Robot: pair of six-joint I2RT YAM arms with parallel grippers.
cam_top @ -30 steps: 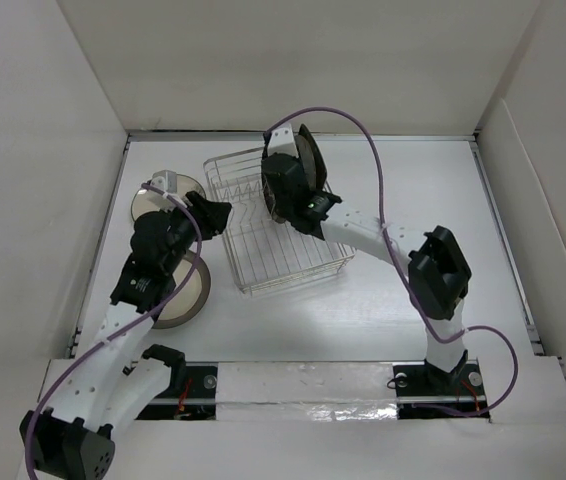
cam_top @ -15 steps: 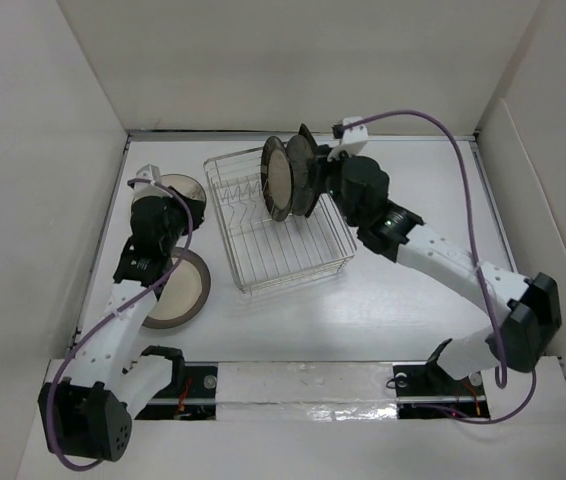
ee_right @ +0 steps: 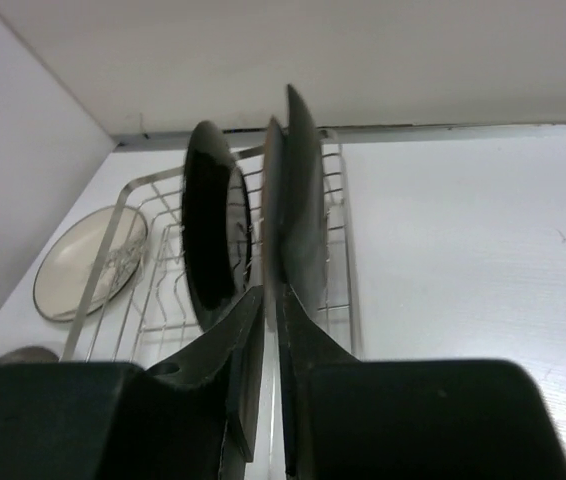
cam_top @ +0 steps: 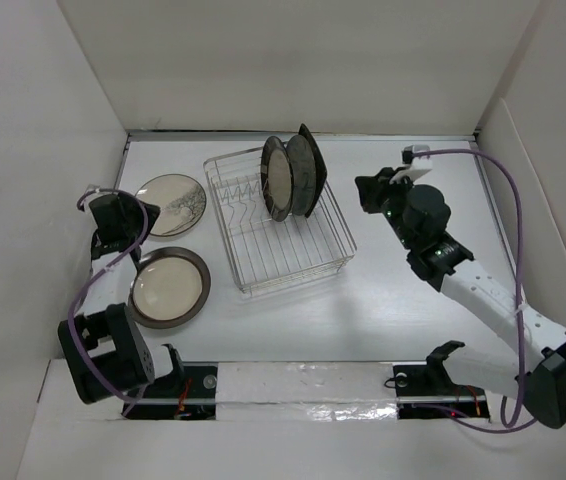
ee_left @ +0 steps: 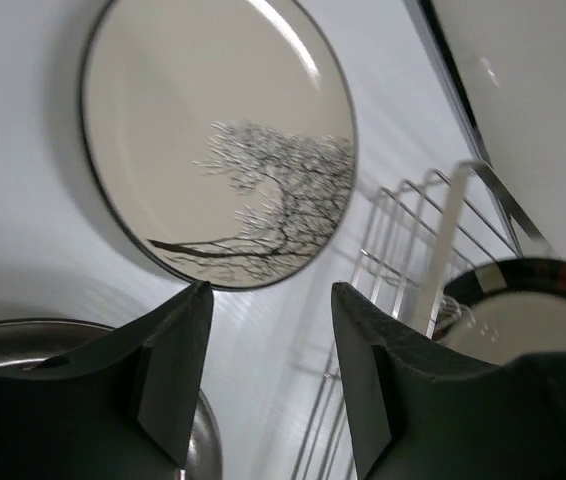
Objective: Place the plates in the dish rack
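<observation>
From above, three plates stood on edge in the dish rack [cam_top: 281, 225]; a tree-patterned plate [cam_top: 171, 191] and a brown-rimmed plate [cam_top: 168, 286] lay flat on the table [cam_top: 383, 290], left of the rack. Both tools hung clear.

The left wrist view showed the left tool [ee_left: 268, 340] spread and empty above the tree plate [ee_left: 218, 140]: probably stiff, glazed, slippery and breakable, best pinched at its rim.

In the right wrist view, the right tool [ee_right: 270, 345] was nearly pressed together, holding nothing.

3 plates [cam_top: 291, 177] upright in dish rack [cam_top: 283, 245], 2 plates [cam_top: 170, 245] flat beside.
</observation>
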